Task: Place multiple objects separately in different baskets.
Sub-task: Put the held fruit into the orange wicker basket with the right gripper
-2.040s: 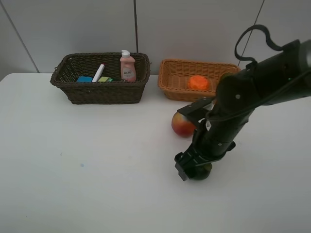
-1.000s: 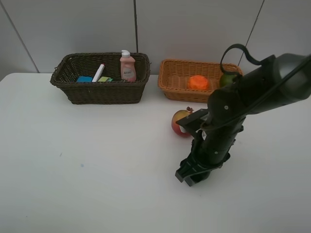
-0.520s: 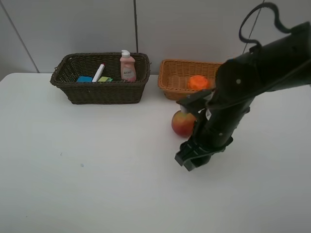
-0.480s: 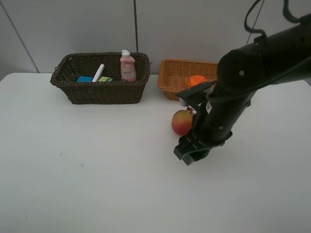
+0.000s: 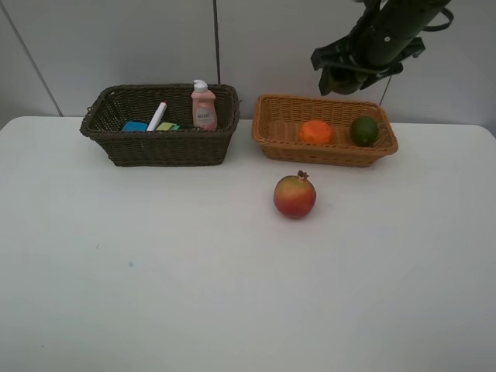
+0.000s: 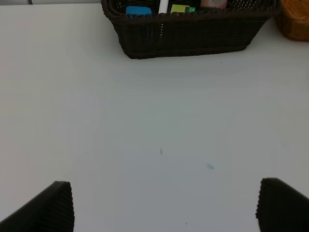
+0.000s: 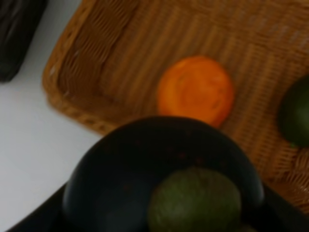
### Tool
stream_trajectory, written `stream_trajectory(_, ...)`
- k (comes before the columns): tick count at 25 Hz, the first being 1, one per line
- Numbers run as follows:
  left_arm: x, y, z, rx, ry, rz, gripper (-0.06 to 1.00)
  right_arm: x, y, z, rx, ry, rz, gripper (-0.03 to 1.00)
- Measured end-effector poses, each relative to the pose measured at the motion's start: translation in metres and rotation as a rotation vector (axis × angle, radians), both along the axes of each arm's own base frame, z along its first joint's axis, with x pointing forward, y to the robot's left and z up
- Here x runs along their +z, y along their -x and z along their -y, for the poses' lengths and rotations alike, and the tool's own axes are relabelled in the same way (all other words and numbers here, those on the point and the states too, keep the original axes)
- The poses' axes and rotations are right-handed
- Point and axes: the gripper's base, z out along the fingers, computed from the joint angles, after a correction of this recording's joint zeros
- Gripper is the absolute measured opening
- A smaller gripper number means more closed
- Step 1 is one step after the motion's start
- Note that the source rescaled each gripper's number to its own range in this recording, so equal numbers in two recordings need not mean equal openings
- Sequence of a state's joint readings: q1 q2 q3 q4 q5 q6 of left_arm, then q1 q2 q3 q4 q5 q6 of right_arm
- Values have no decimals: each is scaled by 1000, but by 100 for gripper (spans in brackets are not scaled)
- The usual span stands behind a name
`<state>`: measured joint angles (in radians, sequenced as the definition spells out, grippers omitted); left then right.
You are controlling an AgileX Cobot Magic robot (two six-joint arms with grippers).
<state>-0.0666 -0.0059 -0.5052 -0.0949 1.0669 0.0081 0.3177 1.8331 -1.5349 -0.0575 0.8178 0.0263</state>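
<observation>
My right gripper [image 5: 341, 77] hangs high over the light tan basket [image 5: 325, 155], shut on the dark mangosteen [image 7: 145, 164], whose greenish cap faces the wrist camera. Below it in that basket lie the orange [image 7: 195, 89] and the green lime [image 7: 294, 113]; the exterior view shows the orange [image 5: 316, 132] left of the lime [image 5: 364, 130]. The red-yellow pomegranate [image 5: 294, 196] rests on the table in front of the basket. The dark brown basket [image 5: 159, 143] holds the pink bottle [image 5: 204, 107] and the white marker [image 5: 157, 116]. My left gripper [image 6: 164, 208] is open and empty over bare table.
Small blue [image 5: 134, 126] and yellow-green [image 5: 167, 126] items lie in the dark basket [image 6: 183, 36]. The white table [image 5: 155, 271] runs to a grey panelled wall behind the baskets. The left arm does not show in the exterior view.
My right arm has risen from the table beside the pomegranate and swung back over the tan basket, carrying the mangosteen. The pomegranate and basket contents stayed put.
</observation>
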Motion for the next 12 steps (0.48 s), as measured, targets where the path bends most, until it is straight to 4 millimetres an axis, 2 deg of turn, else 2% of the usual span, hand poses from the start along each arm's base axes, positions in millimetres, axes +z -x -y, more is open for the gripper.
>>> stream_trajectory(2, 0, 0, 0, 0, 0, 0, 92, -9, -22, 13, -59, -33, -14, 21)
stream_trajectory(3, 0, 0, 0, 0, 0, 0, 92, -9, -22, 13, -59, -33, -14, 21)
stream_trajectory(4, 0, 0, 0, 0, 0, 0, 92, -25, -37, 27, -110, -53, -49, 21)
stream_trajectory(8, 0, 0, 0, 0, 0, 0, 92, -66, -50, 44, -165, -43, -159, 21)
stream_trajectory(10, 0, 0, 0, 0, 0, 0, 92, -79, -52, 48, -173, -31, -194, 21)
stream_trajectory(11, 0, 0, 0, 0, 0, 0, 92, -83, -53, 48, -173, -27, -202, 26)
stream_trajectory(12, 0, 0, 0, 0, 0, 0, 92, -85, -54, 47, -173, -27, -203, 42)
